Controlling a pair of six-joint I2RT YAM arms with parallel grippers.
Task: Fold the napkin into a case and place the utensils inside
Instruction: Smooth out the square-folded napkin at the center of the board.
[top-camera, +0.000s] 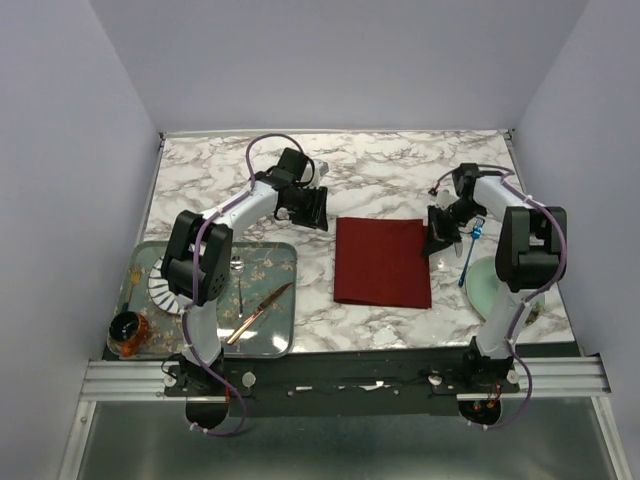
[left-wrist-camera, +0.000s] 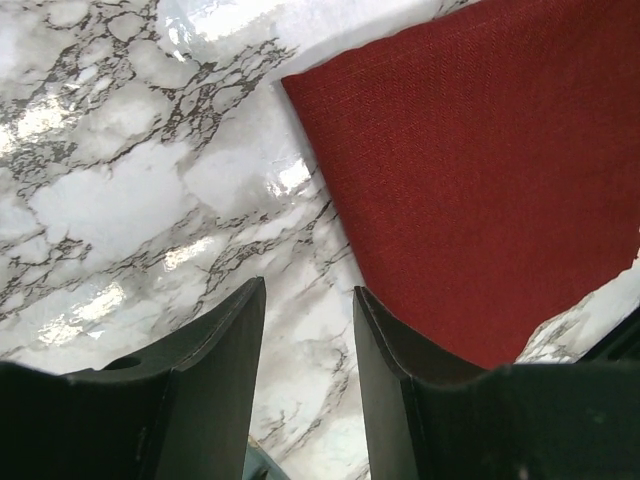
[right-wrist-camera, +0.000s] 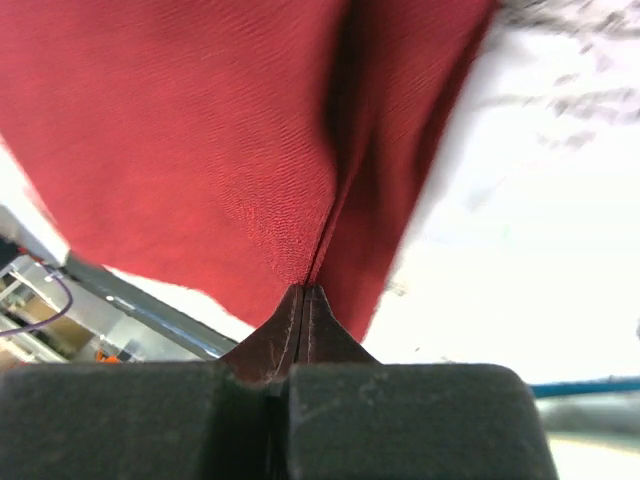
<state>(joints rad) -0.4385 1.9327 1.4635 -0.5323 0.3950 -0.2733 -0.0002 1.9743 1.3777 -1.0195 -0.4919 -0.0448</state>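
Note:
The dark red napkin lies flat in the middle of the marble table, seen as a rectangle. My right gripper is at its far right corner, shut on a pinched fold of the cloth; its jaws meet on the fold. My left gripper hovers just off the napkin's far left corner, open, with only bare marble between its fingers; the napkin fills that view's upper right. A blue-handled fork lies to the right of the napkin, at the edge of a pale green plate.
A glass tray at the front left holds a copper knife, a small spoon and a white ribbed dish. A dark orange cup sits at its near left corner. Walls enclose the table on three sides.

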